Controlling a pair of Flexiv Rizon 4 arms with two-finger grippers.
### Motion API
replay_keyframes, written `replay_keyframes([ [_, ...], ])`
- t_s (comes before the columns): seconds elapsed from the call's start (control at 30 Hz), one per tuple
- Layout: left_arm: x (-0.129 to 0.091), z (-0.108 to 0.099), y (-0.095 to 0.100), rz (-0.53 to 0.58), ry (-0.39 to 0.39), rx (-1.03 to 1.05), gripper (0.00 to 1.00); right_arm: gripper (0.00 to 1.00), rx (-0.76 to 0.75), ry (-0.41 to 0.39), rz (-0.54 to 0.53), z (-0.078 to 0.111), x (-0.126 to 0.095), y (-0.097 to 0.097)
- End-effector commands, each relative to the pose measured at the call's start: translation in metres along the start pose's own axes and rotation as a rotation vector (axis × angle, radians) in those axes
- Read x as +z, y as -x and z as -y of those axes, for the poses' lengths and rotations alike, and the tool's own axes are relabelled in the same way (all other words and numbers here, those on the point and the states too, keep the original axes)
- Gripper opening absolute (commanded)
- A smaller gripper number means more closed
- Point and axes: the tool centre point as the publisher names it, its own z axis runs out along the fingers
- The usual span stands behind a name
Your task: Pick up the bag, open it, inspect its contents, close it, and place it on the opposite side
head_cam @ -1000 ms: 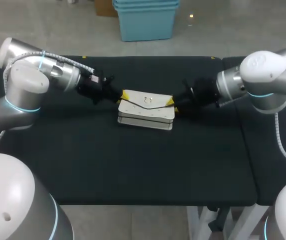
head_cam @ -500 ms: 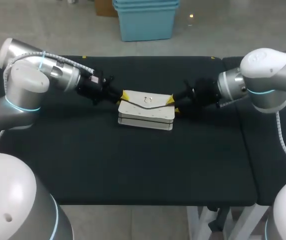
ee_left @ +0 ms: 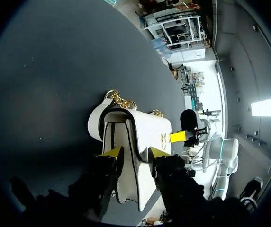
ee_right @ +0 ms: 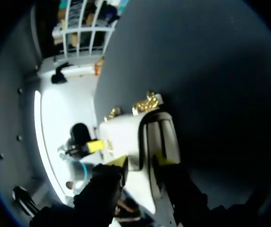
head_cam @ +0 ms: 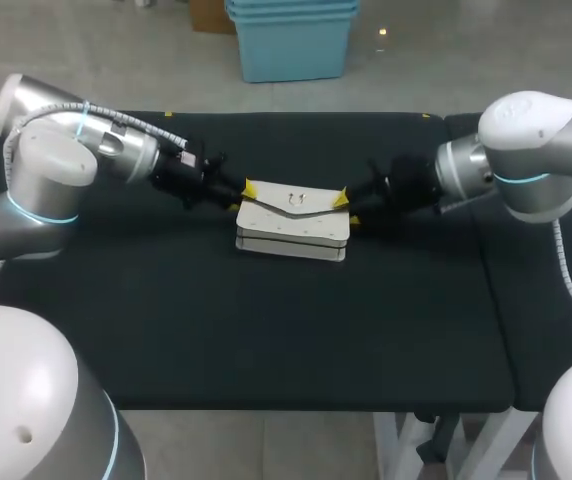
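**No legible writing**

Nothing readable in any of the views: no words, numbers, labels or signs. Only a small gold clasp (head_cam: 294, 201) on the flap of the white handbag (head_cam: 293, 228), too small to make out as lettering or a mark.
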Motion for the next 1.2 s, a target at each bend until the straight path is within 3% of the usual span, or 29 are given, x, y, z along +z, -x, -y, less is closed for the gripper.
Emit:
replay_keyframes([
  [0.03, -0.018, -0.016, -0.015, 0.026, -0.039, 0.016, 1.0, 1.0, -0.004, 0.013, 0.02, 0.008, -0.008, -0.003],
  [0.27, -0.037, -0.024, -0.029, 0.071, -0.077, 0.039, 1.0, 1.0, -0.015, 0.015, 0.031, 0.018, -0.016, -0.002],
  [0.33, -0.041, -0.023, -0.029, 0.087, -0.086, 0.033, 1.0, 0.89, -0.021, 0.01, 0.038, 0.021, -0.015, -0.001],
  [0.47, -0.048, -0.022, -0.026, 0.107, -0.094, 0.017, 1.0, 0.48, -0.022, -0.001, 0.042, 0.025, -0.014, 0.003],
  [0.57, -0.053, -0.021, -0.023, 0.12, -0.098, 0.005, 1.0, 0.35, -0.023, -0.008, 0.045, 0.027, -0.013, 0.004],
  [1.07, -0.071, -0.015, -0.003, 0.171, -0.103, -0.064, 1.0, 0.27, -0.044, -0.07, 0.032, 0.034, -0.002, 0.005],
  [1.2, -0.073, -0.013, 0.002, 0.189, -0.093, -0.076, 1.0, 0.15, -0.047, -0.095, 0.014, 0.035, 0.0, 0.004],
])
